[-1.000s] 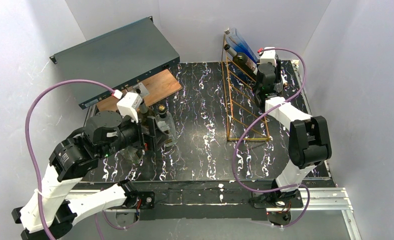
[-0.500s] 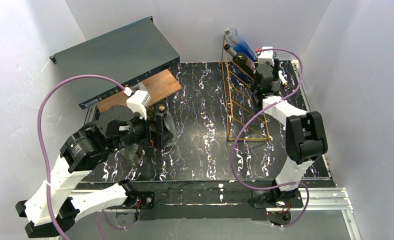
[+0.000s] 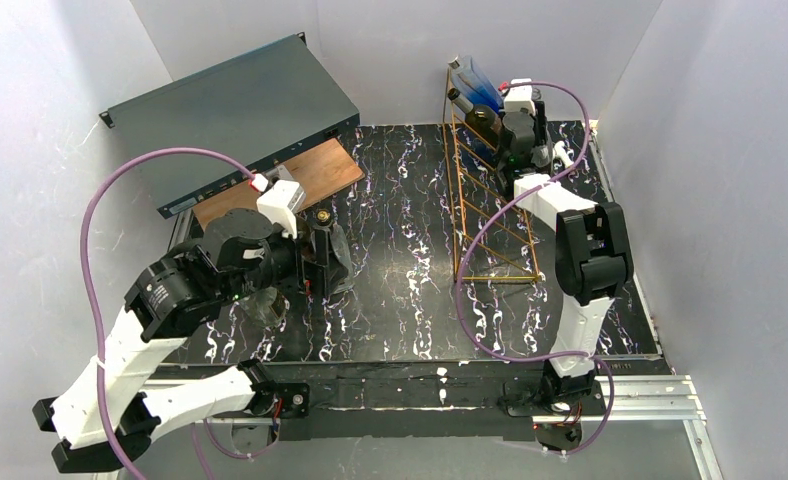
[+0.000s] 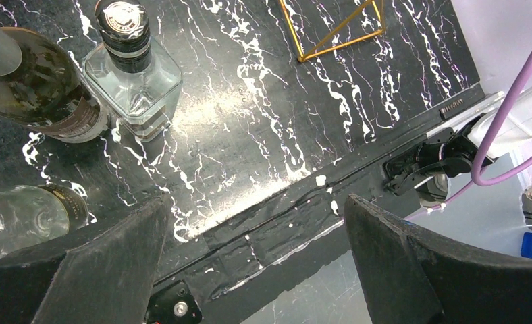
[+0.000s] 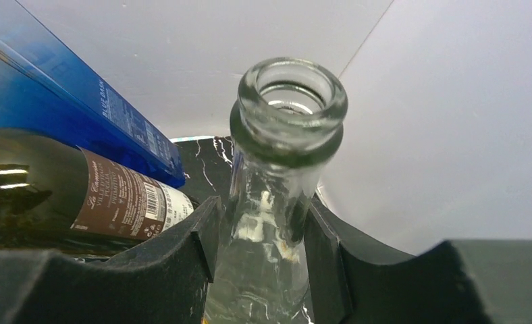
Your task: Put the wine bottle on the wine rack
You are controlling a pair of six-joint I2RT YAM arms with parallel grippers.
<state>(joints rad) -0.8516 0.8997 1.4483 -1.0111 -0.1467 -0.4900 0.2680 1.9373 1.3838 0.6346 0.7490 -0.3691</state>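
Reaching far back beside the wine rack (image 3: pixel 485 215), right pincer (image 5: pixel 260 229) clamps the neck of a clear bottle (image 5: pixel 287 101)

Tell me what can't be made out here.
- Right wrist view: clear glass bottle; body hidden behind the black right end effector and cut by the bottom edge.
- Top view: whether that bottle touches the gold wire wine rack; the right arm's wrist covers it.
- Left wrist view: dark green wine bottle; top cut by the left edge.

Marbled table (image 3: pixel 410 300) bearing wine rack (image 3: pixel 485 200), clear bottle (image 4: pixel 138 74)
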